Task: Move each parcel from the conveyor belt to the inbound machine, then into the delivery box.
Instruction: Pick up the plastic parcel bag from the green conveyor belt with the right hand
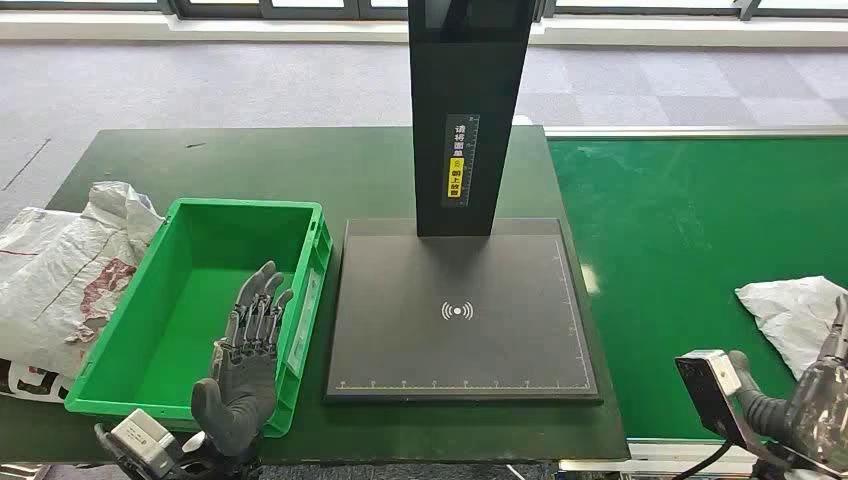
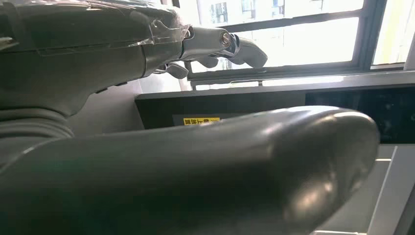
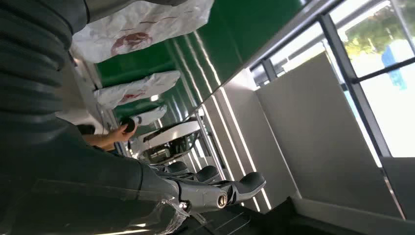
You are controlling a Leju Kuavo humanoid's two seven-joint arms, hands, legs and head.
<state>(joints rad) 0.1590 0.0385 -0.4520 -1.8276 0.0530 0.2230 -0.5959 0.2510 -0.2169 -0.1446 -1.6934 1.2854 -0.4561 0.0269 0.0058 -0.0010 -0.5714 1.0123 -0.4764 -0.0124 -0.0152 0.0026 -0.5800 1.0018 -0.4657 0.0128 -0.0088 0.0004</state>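
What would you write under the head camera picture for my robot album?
Robot's open left hand hovers over an empty green box beside the black scanner pad, while a white parcel waits on the green belt.

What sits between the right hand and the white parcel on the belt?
Nothing visible. The right hand hovers by the white parcel on the green conveyor belt. The scanner pad lies bare, and the green box holds nothing.

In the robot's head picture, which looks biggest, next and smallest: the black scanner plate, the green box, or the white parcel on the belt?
1. Black scanner plate, largest.
2. Green box, somewhat smaller.
3. White parcel on the belt, smallest, though the picture edge cuts it off, so its full size is unsure.
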